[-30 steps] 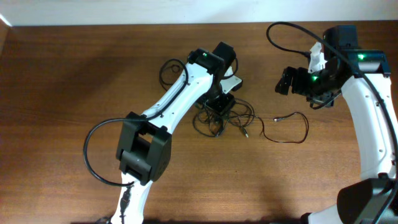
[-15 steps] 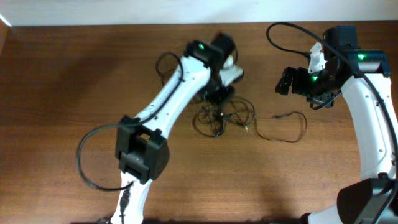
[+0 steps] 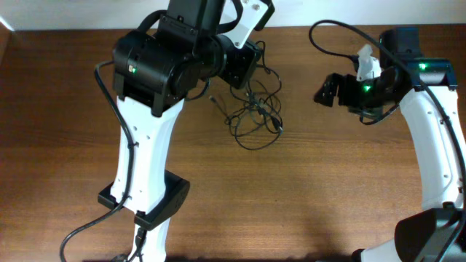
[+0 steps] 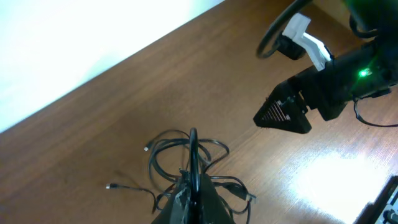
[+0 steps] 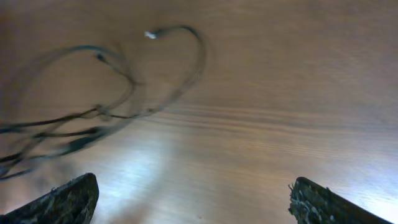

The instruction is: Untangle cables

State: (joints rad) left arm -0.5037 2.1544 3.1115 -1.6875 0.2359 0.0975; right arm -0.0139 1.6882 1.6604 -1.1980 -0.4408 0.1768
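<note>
The cables [image 3: 255, 116] are thin black cords in a loose tangle, hanging from my left gripper [image 3: 245, 69], which is raised high over the back of the table [image 3: 349, 189]. In the left wrist view that gripper [image 4: 193, 186] is shut on a cord loop [image 4: 193, 146] that stands up between its fingers. More loops and small plug ends dangle below it. My right gripper [image 3: 325, 91] hovers to the right of the tangle, apart from it. In its own view, blurred cables [image 5: 200, 59] lie at the upper left, and the right gripper [image 5: 196, 199] is open wide with nothing between its fingers.
The left arm's white links and black base [image 3: 145, 204] stand at the front left. A thick black arm cable [image 3: 335, 29] arcs above the right wrist. A white wall borders the table's far edge [image 4: 93, 37].
My left gripper closed on the tangle and rose toward the back of the table, lifting the cables. The loose cord at the right was dragged left with them. My right arm barely moved.
</note>
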